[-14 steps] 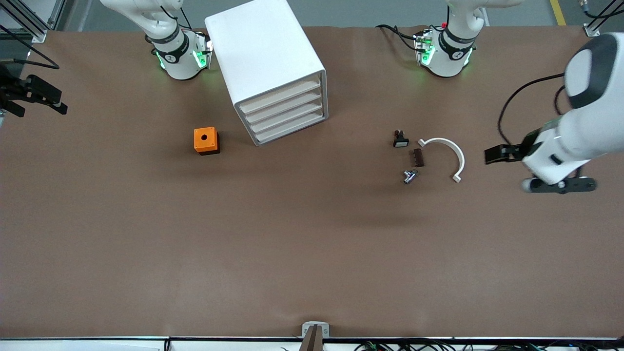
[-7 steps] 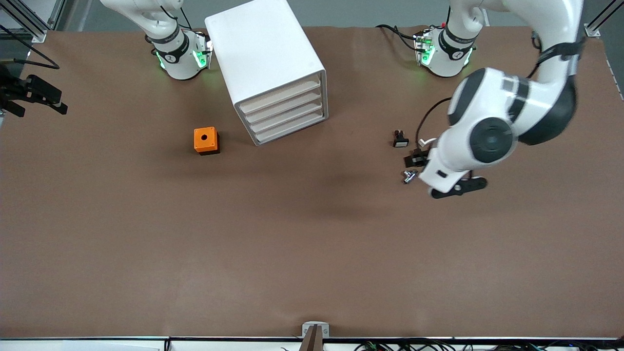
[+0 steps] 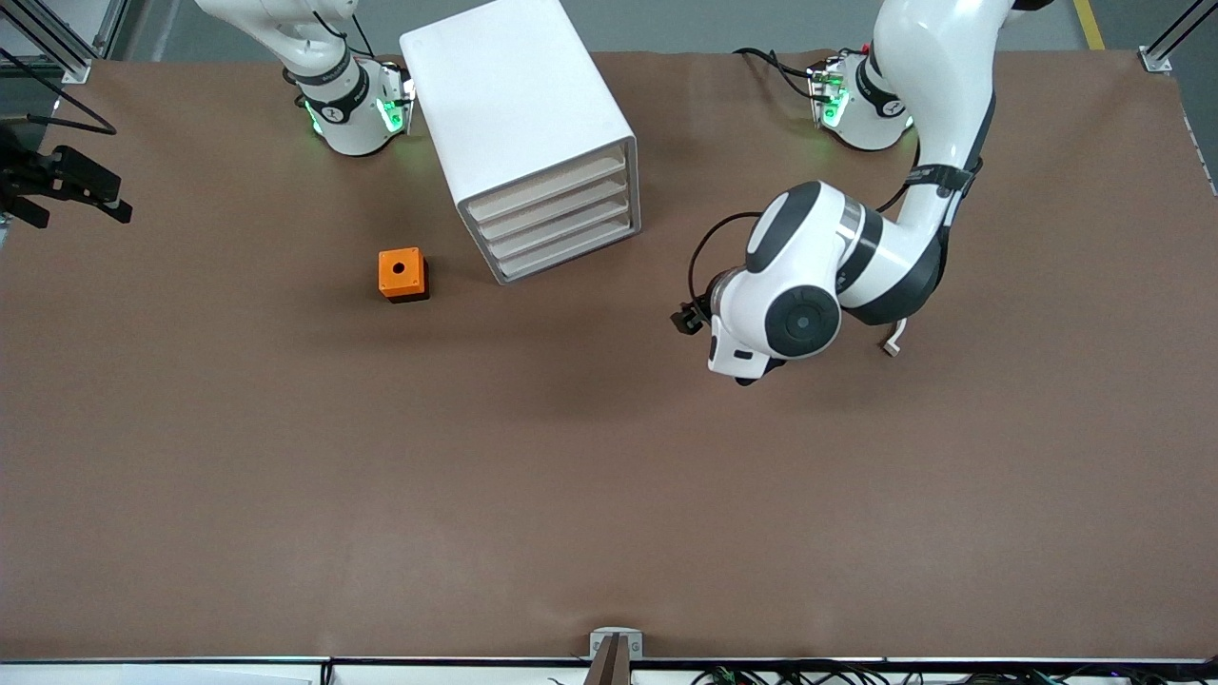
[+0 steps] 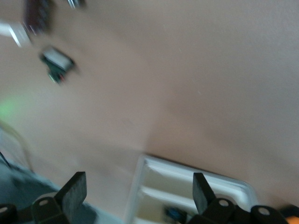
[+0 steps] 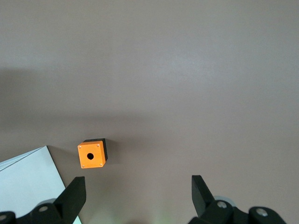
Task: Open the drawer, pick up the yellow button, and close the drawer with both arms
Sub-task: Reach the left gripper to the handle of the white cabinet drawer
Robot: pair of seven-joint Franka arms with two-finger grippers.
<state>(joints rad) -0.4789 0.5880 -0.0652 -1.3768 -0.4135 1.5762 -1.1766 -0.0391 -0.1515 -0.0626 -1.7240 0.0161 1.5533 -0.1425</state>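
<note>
Drawer (image 3: 547, 181), top of four in white cabinet (image 3: 514, 105), is shut. Left gripper (image 4: 135, 198) hangs near cabinet, wide open, empty. Right gripper (image 5: 138, 198) waits, also open w/ nothing.

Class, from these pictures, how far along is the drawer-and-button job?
Done: nothing; the top drawer of the cabinet is shut, no button in sight. In hand: the open left hand hangs over the table near the cabinet; the open right hand waits at its arm's end. Left: opening, taking, closing.
</note>
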